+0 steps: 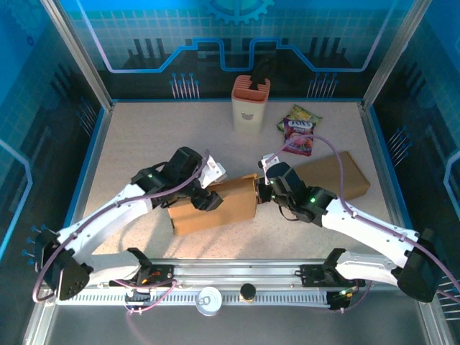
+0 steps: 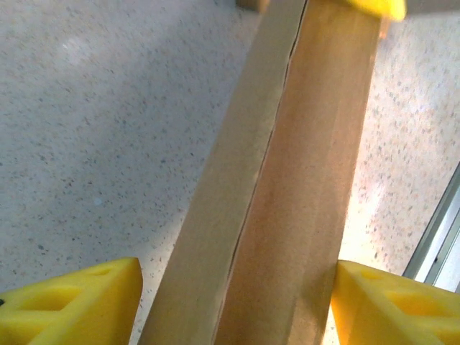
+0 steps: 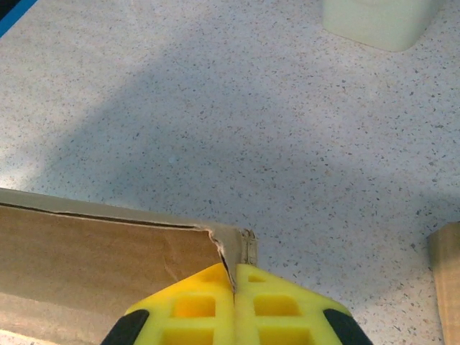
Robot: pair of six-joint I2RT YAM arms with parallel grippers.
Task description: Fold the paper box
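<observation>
**Two grippers, one box, and a corner that might rip**

The brown cardboard box (image 1: 215, 208) lies near the middle of the speckled pale desk (image 1: 144, 136), a little toward 6 o'clock. The right gripper (image 3: 235, 280) is at the box's 3 o'clock end. Its yellow jaws are pressed tight together, with just the thin corner edge of the box pinched between them. The left gripper (image 2: 237, 302) sits over the box's 12 o'clock edge. Its jaws are wide apart with the box between them. One jaw touches the cardboard and the other is just beside it, so I cannot tell if it is really squeezing.

What could go wrong? The pinched corner looks a bit crumpled. A hard pull there could rip it. If the left jaws are loose, the box could slide or twist when the right arm pulls, and the fold would come out crooked. A second flat brown cardboard piece (image 1: 338, 176) lies near, at 3 o'clock, and a big swing could bump it.
</observation>
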